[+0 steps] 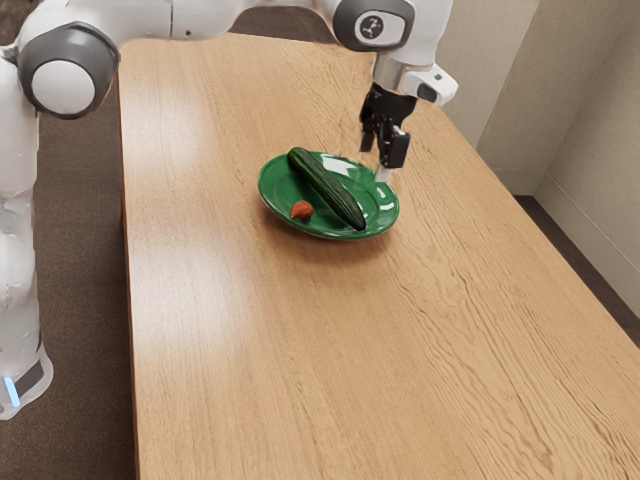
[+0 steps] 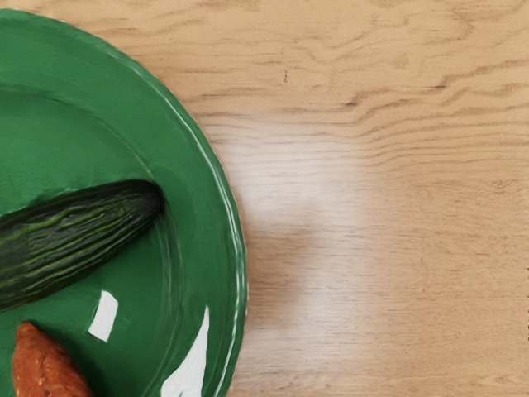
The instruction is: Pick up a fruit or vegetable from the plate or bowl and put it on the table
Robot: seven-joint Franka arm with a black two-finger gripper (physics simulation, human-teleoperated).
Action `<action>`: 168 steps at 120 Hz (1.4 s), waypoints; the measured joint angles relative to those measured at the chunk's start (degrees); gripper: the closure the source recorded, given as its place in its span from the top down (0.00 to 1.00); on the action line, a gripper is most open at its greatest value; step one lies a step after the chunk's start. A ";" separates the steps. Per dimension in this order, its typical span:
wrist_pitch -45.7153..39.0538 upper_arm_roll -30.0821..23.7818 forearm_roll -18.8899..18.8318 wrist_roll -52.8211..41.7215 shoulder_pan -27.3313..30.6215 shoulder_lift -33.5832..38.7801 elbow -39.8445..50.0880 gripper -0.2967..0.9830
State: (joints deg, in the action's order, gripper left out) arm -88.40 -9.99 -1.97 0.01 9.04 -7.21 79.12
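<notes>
My gripper (image 1: 375,163) hangs above the far rim of the green plate (image 1: 375,222), its fingers apart and nothing held between them. Across the plate lies a long dark-green cucumber (image 1: 326,188), one end resting close to the rim. Beside it is a small orange-red vegetable (image 1: 301,210), also on the plate. In the wrist view, part of the plate (image 2: 198,223) lies below my hand, with one end of the cucumber (image 2: 91,227) and the pointed tip of the orange-red piece (image 2: 50,368) in sight.
The plate stands on a long wooden table (image 1: 330,370), whose bare wood surrounds it. The arm's base is beyond the table's edge at the exterior view's left. Walls rise past the opposite edge.
</notes>
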 joint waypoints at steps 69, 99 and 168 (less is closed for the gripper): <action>-0.20 -4.40 -4.11 0.47 9.89 -12.70 -12.83 0.77; -2.24 -2.00 -2.69 -0.81 9.85 -14.06 -12.81 0.77; -6.01 -1.91 -8.10 -44.22 9.29 -19.81 -11.86 0.77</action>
State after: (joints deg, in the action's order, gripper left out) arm -94.40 -11.90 -10.06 -44.20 18.34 -27.02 67.26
